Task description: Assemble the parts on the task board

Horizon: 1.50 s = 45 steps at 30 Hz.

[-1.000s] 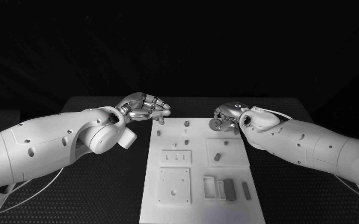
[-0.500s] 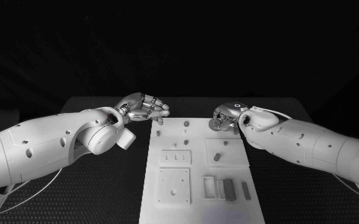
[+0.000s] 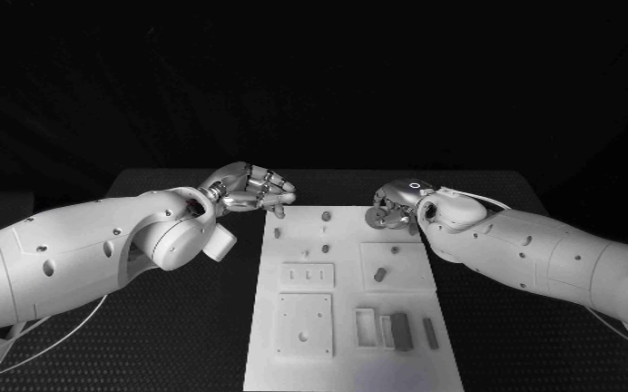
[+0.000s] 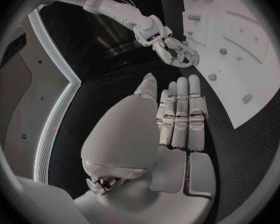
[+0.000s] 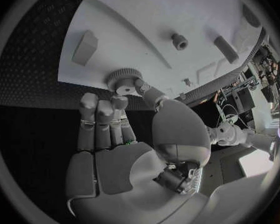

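Nearest you on the task board (image 3: 343,356), the front right corner carries a row of upright blocks: a pale frame (image 3: 367,328), a dark block (image 3: 402,331) and a slimmer dark bar (image 3: 431,333). Left of them sits a square plate with holes (image 3: 304,325), and behind that a smaller plate with slots (image 3: 309,276). Going further back you get a short dark peg (image 3: 379,274) on a raised square at right, then two small pegs (image 3: 323,249) near the board's middle, another peg (image 3: 276,232) at the left edge, and one dark peg (image 3: 326,216) near the far end. Your right hand (image 3: 390,205) sits over the board's far right corner; in the right wrist view a round toothed gear (image 5: 124,80) lies at the tips of the fingers (image 5: 119,102), with the thumb tip right against its rim and the other fingers side by side just behind it. It looks pinched between thumb and a finger, gear resting at the board's edge. Your left hand (image 3: 252,189) hovers by the far left corner of the board, just off it over the black table (image 3: 171,319); in the left wrist view its fingers (image 4: 182,115) are straight, pressed together, thumb alongside, holding nothing.
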Available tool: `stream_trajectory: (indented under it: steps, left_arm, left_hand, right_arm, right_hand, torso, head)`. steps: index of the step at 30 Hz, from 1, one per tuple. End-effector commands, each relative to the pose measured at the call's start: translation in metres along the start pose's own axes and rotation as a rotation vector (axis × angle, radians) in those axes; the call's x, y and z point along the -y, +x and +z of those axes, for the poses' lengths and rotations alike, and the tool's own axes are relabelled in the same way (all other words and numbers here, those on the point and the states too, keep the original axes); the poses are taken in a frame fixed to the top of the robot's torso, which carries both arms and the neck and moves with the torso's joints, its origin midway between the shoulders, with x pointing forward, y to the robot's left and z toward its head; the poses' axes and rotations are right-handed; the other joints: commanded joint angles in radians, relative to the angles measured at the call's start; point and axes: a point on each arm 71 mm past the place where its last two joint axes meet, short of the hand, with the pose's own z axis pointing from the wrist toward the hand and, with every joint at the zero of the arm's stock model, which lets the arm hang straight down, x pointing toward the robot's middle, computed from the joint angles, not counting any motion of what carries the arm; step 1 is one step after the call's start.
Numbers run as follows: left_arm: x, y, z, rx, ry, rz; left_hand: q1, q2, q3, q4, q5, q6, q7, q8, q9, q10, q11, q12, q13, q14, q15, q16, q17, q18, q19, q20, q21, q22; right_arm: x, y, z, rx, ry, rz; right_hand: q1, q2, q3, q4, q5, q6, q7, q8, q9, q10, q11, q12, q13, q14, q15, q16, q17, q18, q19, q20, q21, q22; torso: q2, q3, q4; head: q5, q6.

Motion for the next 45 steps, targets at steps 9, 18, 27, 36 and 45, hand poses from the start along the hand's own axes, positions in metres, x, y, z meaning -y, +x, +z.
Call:
stream_trajectory:
  steps: [9, 18, 27, 36, 45]
  left_arm:
    - [0.002, 0.001, 0.0, -0.013, 0.007, -0.008]
    - [0.002, 0.001, -0.001, -0.01, 0.007, -0.007]
    - [0.002, 0.001, -0.001, -0.009, 0.008, -0.007]
    - [0.002, 0.001, 0.0, -0.01, 0.008, -0.007]
    - [0.002, 0.002, 0.001, -0.012, 0.009, -0.007]
  left_hand:
    - [-0.01, -0.001, 0.0, 0.004, -0.005, -0.003, 0.007, -0.007, 0.002, -0.001, 0.003, -0.007, 0.002, -0.003, 0.003, -0.006, 0.001, 0.02, 0.003, -0.003, -0.004, 0.001]
    - [-0.01, -0.001, 0.0, 0.003, -0.005, -0.002, 0.007, -0.007, 0.002, -0.001, 0.003, -0.008, 0.002, -0.003, 0.003, -0.006, 0.002, 0.02, 0.003, -0.003, -0.005, 0.002]
    - [-0.01, -0.001, 0.001, 0.003, -0.005, -0.002, 0.007, -0.008, 0.002, -0.001, 0.003, -0.008, 0.002, -0.003, 0.003, -0.006, 0.002, 0.02, 0.003, -0.003, -0.005, 0.002]
    - [-0.01, -0.001, 0.001, 0.003, -0.005, -0.002, 0.007, -0.008, 0.002, -0.001, 0.003, -0.009, 0.003, -0.003, 0.003, -0.007, 0.002, 0.02, 0.003, -0.003, -0.005, 0.002]
    - [-0.01, -0.001, 0.002, 0.003, -0.005, -0.003, 0.008, -0.008, 0.002, -0.001, 0.003, -0.01, 0.003, -0.003, 0.003, -0.007, 0.002, 0.02, 0.003, -0.003, -0.006, 0.003]
  right_arm:
    - [0.002, 0.017, -0.007, -0.037, 0.027, -0.057]
    - [-0.009, 0.003, -0.01, 0.044, 0.016, -0.101]
    - [-0.034, -0.012, -0.013, 0.091, -0.035, -0.112]
    - [-0.072, -0.018, -0.015, 0.139, -0.109, -0.139]
    - [-0.108, -0.021, -0.013, 0.16, -0.169, -0.143]
  right_hand:
    - [0.038, 0.013, 0.01, -0.067, 0.002, 0.091, 0.03, 0.008, 0.009, -0.012, 0.01, 0.018, -0.014, 0.019, -0.004, -0.005, 0.006, 0.031, 0.009, -0.005, 0.005, 0.015]
    - [0.033, 0.001, 0.009, -0.065, 0.003, 0.114, 0.021, 0.016, 0.015, 0.006, 0.001, 0.022, -0.026, 0.038, -0.013, -0.008, 0.006, 0.031, 0.022, -0.009, 0.01, 0.015]
    - [0.029, -0.009, 0.01, -0.061, 0.003, 0.119, 0.019, 0.016, 0.016, 0.012, -0.002, 0.021, -0.031, 0.045, -0.015, -0.012, 0.004, 0.031, 0.027, -0.011, 0.01, 0.014]
    - [0.025, -0.02, 0.013, -0.055, 0.003, 0.121, 0.018, 0.015, 0.017, 0.017, -0.003, 0.02, -0.037, 0.051, -0.017, -0.017, 0.002, 0.031, 0.032, -0.013, 0.009, 0.012]
    - [0.023, -0.032, 0.018, -0.047, 0.003, 0.121, 0.017, 0.012, 0.016, 0.021, -0.003, 0.017, -0.044, 0.057, -0.017, -0.025, -0.001, 0.031, 0.036, -0.015, 0.006, 0.01]
  torso:
    - [-0.001, 0.0, -0.0005]
    - [-0.001, -0.0014, 0.0004]
    - [-0.002, -0.0017, 0.0019]
    - [-0.001, -0.0008, 0.0017]
    - [0.001, -0.0002, 0.0036]
  head:
    - [-0.002, 0.002]
    - [-0.006, 0.007]
    - [-0.008, 0.012]
    - [-0.006, 0.016]
    - [-0.005, 0.019]
